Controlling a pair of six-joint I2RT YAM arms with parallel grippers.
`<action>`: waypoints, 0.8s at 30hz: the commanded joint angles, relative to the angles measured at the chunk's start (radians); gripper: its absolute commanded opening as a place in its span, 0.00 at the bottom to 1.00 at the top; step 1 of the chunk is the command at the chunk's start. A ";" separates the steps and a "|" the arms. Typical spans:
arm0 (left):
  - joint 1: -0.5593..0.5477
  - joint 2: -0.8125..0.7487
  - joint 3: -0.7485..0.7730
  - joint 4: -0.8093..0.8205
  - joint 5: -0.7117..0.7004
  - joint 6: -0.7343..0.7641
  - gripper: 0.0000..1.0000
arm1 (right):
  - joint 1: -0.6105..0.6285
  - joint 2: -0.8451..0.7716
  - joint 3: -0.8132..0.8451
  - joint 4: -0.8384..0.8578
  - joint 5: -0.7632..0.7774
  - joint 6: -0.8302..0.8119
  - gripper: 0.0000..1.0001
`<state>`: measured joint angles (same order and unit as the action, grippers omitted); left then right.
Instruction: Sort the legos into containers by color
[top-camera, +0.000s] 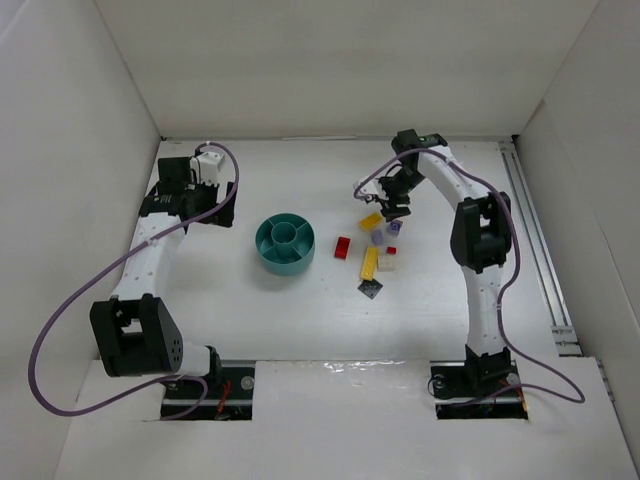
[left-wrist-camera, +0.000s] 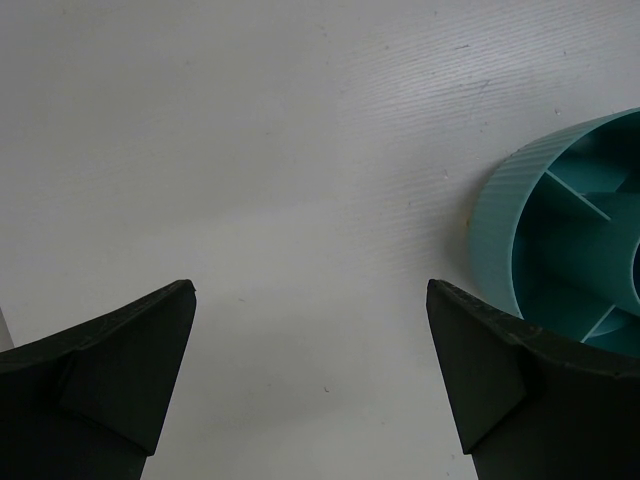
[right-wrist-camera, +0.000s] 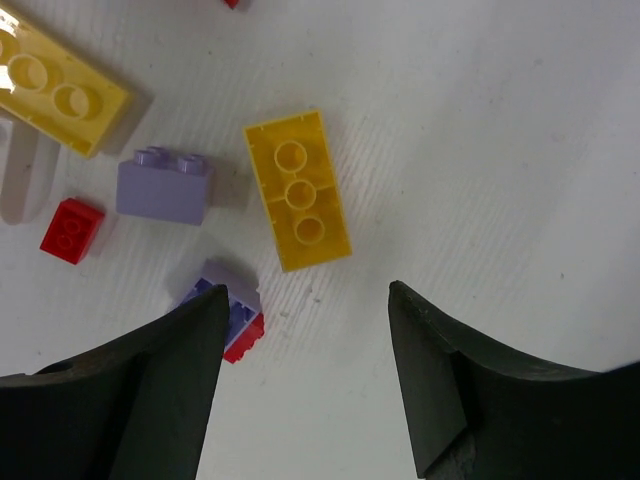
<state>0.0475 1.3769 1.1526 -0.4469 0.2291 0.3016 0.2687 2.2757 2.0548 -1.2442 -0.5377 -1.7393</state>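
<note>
The legos lie scattered right of the teal dish (top-camera: 285, 243), whose containers look empty in the top view. Among them are a red brick (top-camera: 343, 247), two yellow bricks (top-camera: 371, 220) (top-camera: 369, 262), a lavender one (top-camera: 377, 237), a white one (top-camera: 386, 264) and a black one (top-camera: 371, 289). My right gripper (top-camera: 393, 210) hangs open just above them. In the right wrist view a yellow brick (right-wrist-camera: 297, 190) lies ahead of the right gripper (right-wrist-camera: 308, 290), with nothing between its fingers. A purple-and-red piece (right-wrist-camera: 236, 312) is half hidden by one finger. My left gripper (left-wrist-camera: 311, 285) is open over bare table, left of the dish (left-wrist-camera: 495, 230).
White walls close in the table on the left, back and right. A metal rail (top-camera: 535, 240) runs along the right side. More bricks, lavender (right-wrist-camera: 163, 187), small red (right-wrist-camera: 71, 230) and yellow (right-wrist-camera: 50, 85), lie left of the right gripper.
</note>
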 joint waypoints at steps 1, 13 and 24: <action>0.005 -0.009 0.035 -0.001 0.013 -0.002 1.00 | 0.024 0.022 0.057 -0.063 -0.062 -0.008 0.70; 0.005 0.001 0.035 -0.001 0.013 -0.002 1.00 | 0.064 0.080 0.057 -0.029 -0.073 0.040 0.73; 0.005 0.019 0.053 -0.010 0.022 -0.002 1.00 | 0.064 0.142 0.105 -0.001 -0.054 0.093 0.70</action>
<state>0.0475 1.3983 1.1618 -0.4522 0.2337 0.3016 0.3233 2.4111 2.1071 -1.2594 -0.5602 -1.6581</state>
